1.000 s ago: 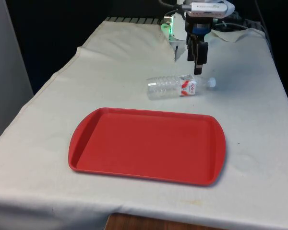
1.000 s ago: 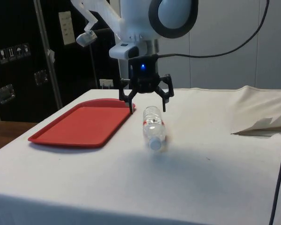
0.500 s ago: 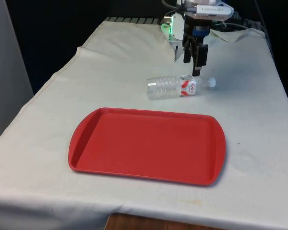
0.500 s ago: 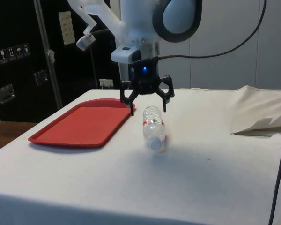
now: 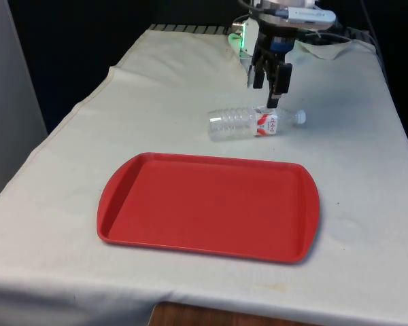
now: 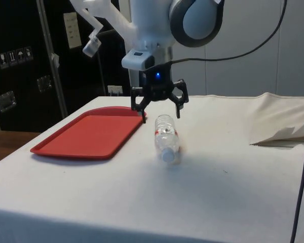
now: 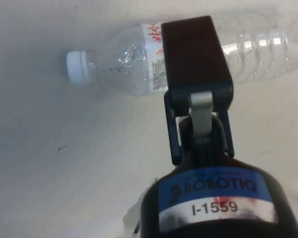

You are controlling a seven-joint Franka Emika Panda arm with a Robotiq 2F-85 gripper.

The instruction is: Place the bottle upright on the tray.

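- The pincer is held spread wide just above the bottle, nothing gripped.
- The clear bottle is seen lying on its side on the white-clothed bench, beyond the red tray, its cap white.
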